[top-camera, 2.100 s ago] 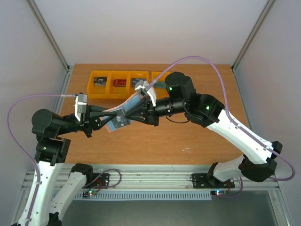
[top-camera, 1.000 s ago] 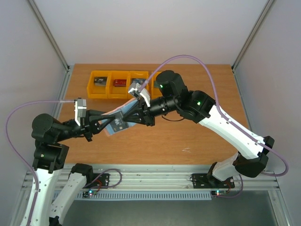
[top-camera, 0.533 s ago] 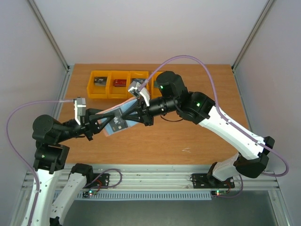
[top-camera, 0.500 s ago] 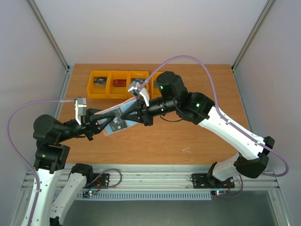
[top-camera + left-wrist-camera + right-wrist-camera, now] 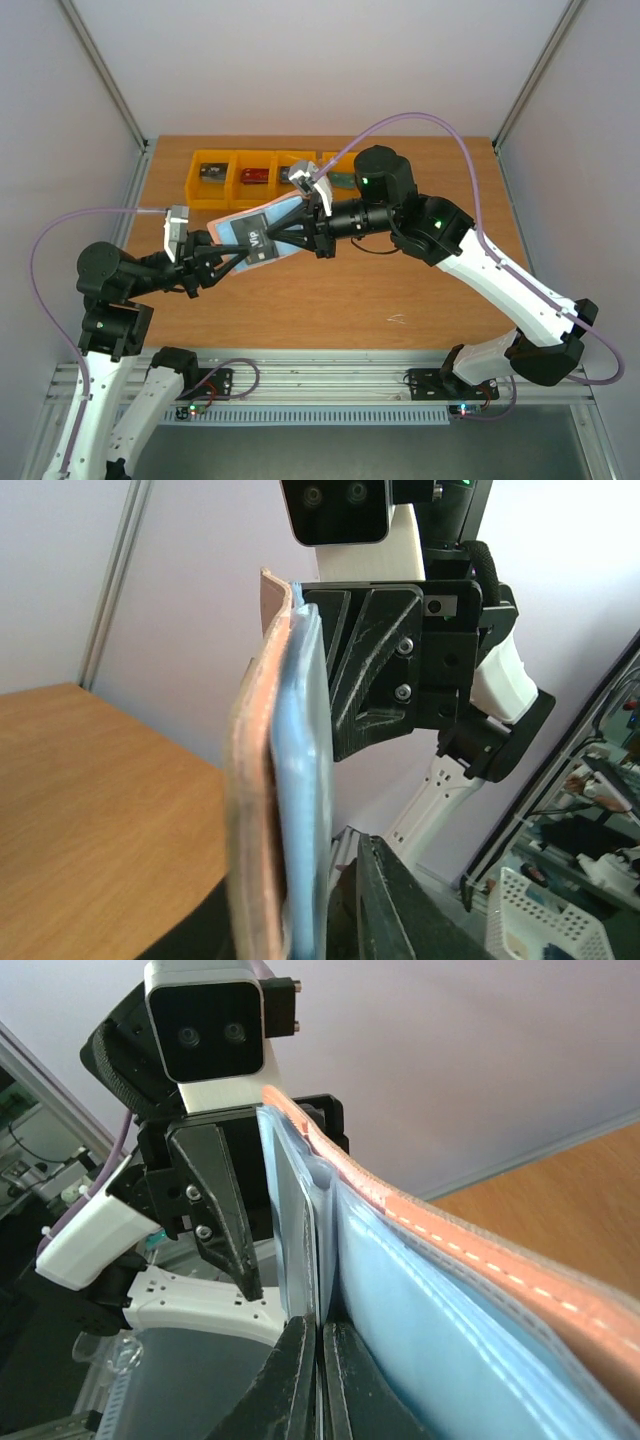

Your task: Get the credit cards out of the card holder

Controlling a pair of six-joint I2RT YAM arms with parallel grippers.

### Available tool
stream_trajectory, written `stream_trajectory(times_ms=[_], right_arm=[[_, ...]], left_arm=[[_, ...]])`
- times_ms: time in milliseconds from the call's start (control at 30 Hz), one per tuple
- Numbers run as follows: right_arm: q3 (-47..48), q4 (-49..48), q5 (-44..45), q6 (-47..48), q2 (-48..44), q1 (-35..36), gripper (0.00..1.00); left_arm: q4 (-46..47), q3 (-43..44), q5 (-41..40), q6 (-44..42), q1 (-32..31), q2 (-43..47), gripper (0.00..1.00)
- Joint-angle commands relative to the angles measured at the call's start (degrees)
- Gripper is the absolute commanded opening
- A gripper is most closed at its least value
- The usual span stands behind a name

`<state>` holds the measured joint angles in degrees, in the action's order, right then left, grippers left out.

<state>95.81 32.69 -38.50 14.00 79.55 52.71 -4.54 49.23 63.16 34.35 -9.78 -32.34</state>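
Top external view: a wooden counter (image 5: 420, 290) carries a row of orange bins (image 5: 215, 185) along its far side. Above it, both arms meet at the holder (image 5: 262, 218), which is held clear of the counter with its pink edge on the far side and its blue inner face toward the camera. A dark card (image 5: 250, 245) lettered VIP lies against that face. Right pincer (image 5: 320, 1360): pressed together on a thin leaf of the holder's blue side; whether card or pocket cannot be told. Left pincer (image 5: 290, 930): slightly spread, with a finger on either side of the holder's end and a gap showing beside one.
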Motion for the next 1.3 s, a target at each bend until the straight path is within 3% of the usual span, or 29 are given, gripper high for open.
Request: stream_trajectory(times_ms=[0,167,433,633,967,1067,1167,1267], right_arm=[[1.23,0.83,0.64,1.12,-1.52,-0.81,0.01],[1.75,2.75,0.29,2.19,-1.87,-1.5,0.01],[3.57,6.75,1.25,3.47,-1.83,-2.26,0.01],[4.19,7.39,0.73,4.36,-2.08,-2.38,0.01],[5.48,9.76,-1.9,4.65,-1.26,-5.08,0.01],[5.32,9.52,-1.76,4.88,-1.24,-5.08,0.01],[5.59,9.53,-2.13,5.09,-1.02,-5.07,0.01],[5.69,9.78,-2.21,5.36,-1.06,-5.07,0.01]], left_arm=[[3.39,-0.08,2.05,0.86,-0.24,0.21,0.2],[3.44,0.06,2.29,0.81,-0.24,0.16,0.13],[3.92,-0.2,2.69,0.98,-0.24,-0.69,0.17],[6.63,-0.41,2.27,2.19,-0.24,-1.61,0.02],[9.11,-0.98,2.5,3.4,-0.24,-2.62,0.09],[9.16,-0.85,2.53,3.68,-0.19,-2.85,0.21],[8.7,-0.89,2.63,3.5,-0.24,-2.78,0.21],[8.14,-0.89,2.65,3.15,-0.24,-2.76,0.12]])
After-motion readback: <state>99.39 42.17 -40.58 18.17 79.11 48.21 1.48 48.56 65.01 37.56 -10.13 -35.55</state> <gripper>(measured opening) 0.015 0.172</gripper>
